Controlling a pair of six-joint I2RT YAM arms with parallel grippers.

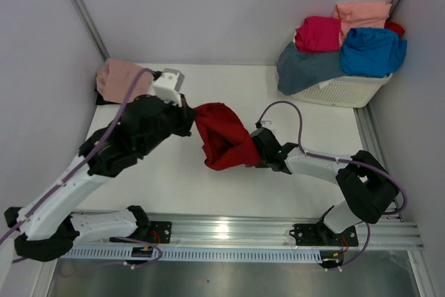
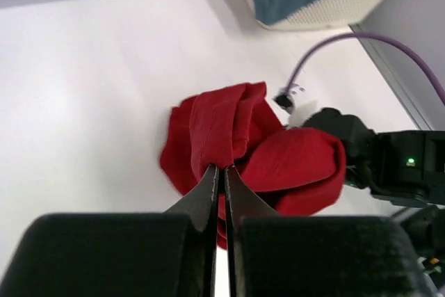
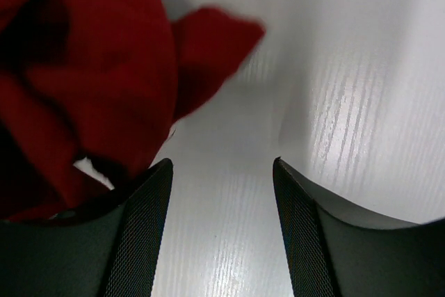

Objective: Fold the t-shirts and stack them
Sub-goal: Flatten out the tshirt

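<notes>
the left fingers [image 2: 201, 203] pinch an edge of the dark red t-shirt [image 2: 229, 126], bunched over the white bench [image 2: 90, 88]; the right fingers [image 3: 146, 227] stand spread just beside the cloth.

The left arm [image 1: 67, 188] and right arm [image 1: 321, 166] share one build: glossy white link shells between bulky matt black joint housings. A purple cable [image 1: 124, 109] follows the left arm; the right arm's purple cable [image 2: 361, 35] ends in a black plug [image 2: 292, 97] (a small green light [image 2: 410, 161] glows on its black housing). The left gripper [image 2: 221, 169] has black fingers [image 2: 201, 199] tapering to thin blades; the right gripper [image 3: 222, 166] has black fingers [image 3: 142, 234] faced with fine mesh texture
</notes>
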